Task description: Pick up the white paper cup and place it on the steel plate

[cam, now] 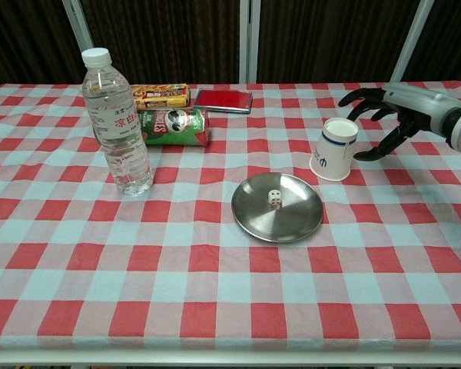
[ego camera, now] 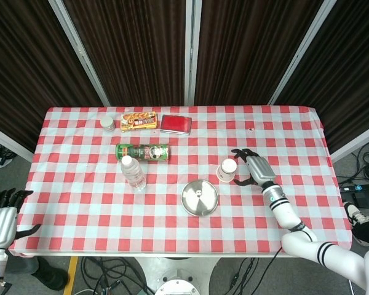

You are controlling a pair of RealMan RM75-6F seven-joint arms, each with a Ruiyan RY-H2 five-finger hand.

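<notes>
The white paper cup point(ego camera: 227, 170) point(cam: 334, 149) stands upside down on the checkered cloth, just right of and behind the round steel plate point(ego camera: 200, 197) point(cam: 277, 206). A small white die point(cam: 274, 199) lies in the plate. My right hand point(ego camera: 253, 167) point(cam: 387, 110) hovers just right of the cup with fingers spread and curved toward it, not touching it. My left hand point(ego camera: 1, 220) shows only in the head view, off the table's left front corner, fingers apart and holding nothing.
A clear water bottle point(cam: 117, 124) stands left of the plate. Behind it lie a green chips can point(cam: 174, 126), a yellow snack box point(cam: 160, 95) and a red flat case point(cam: 223, 100). A small jar point(ego camera: 107, 123) stands at the far left back.
</notes>
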